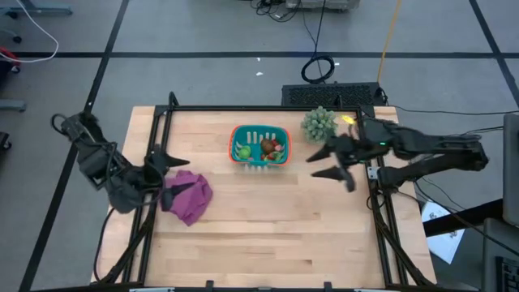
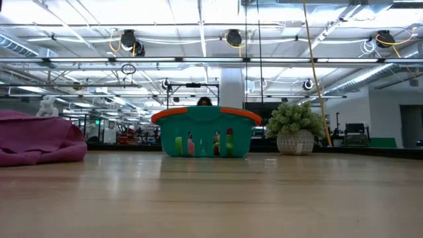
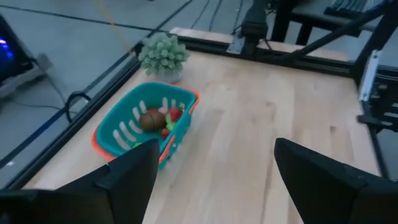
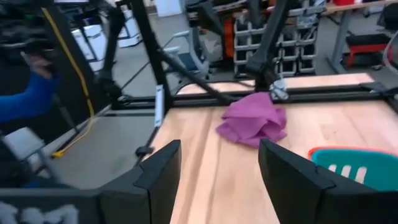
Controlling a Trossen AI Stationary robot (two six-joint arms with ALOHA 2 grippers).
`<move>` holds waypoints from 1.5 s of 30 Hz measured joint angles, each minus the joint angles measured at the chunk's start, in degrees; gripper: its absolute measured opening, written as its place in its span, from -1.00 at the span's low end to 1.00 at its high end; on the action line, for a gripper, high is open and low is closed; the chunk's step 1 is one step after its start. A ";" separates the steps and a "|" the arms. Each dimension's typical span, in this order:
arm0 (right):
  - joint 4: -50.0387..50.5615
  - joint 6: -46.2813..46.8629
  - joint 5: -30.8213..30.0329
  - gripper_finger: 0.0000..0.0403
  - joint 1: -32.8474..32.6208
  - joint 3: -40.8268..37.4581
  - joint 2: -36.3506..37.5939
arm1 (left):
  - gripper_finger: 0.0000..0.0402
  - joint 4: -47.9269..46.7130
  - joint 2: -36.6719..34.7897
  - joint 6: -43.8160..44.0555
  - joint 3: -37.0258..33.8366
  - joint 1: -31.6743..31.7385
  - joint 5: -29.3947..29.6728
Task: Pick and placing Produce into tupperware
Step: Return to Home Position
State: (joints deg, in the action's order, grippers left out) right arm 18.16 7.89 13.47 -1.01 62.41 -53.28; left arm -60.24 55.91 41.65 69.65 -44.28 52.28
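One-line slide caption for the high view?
Produce in the teal basket; right gripper open beside it, left gripper open by the purple cloth.

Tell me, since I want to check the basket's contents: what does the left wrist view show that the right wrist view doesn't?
Only left wrist: the kiwi and strawberry inside the basket, plus the plant. Only right wrist: the cloth and a person's blue sleeve. Both: basket and table; the left gripper and right gripper each show open in their own view.
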 joint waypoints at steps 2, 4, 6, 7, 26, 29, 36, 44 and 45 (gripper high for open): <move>3.46 0.47 0.01 0.01 -0.83 0.00 3.03 | 0.61 -3.49 -0.43 5.39 -1.49 -2.82 2.96; 5.58 0.40 0.01 0.01 -1.34 -0.26 5.68 | 0.61 -5.74 -1.08 11.31 -3.93 -5.43 5.96; 3.78 0.40 -0.07 0.01 -1.70 -2.13 7.98 | 0.61 -6.93 -1.87 17.45 -7.55 -7.46 8.40; 2.71 0.34 -0.08 0.01 -1.77 -3.57 9.00 | 0.61 -6.45 -2.14 19.77 -9.67 -8.11 9.33; -14.72 -3.02 0.61 0.01 8.96 -28.74 13.36 | 0.61 52.03 -4.06 -16.08 -39.55 18.01 -15.43; -13.43 -4.47 6.59 0.01 13.62 -28.85 15.01 | 0.61 53.22 -7.47 -21.30 -40.68 24.75 -21.03; -4.54 -5.79 16.66 0.01 21.57 -28.89 24.23 | 0.61 49.58 -25.44 -30.08 -40.95 33.31 -29.23; -13.55 -0.63 22.26 0.01 22.31 -39.61 40.14 | 0.61 46.75 -35.36 -26.32 -48.61 27.97 -31.33; -16.80 1.24 23.71 0.01 22.32 -41.76 41.55 | 0.61 48.70 -35.36 -26.16 -50.30 27.35 -30.45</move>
State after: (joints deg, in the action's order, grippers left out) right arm 1.36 9.13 37.18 21.30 20.65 -11.73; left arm -11.54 20.56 15.49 19.35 -16.92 21.84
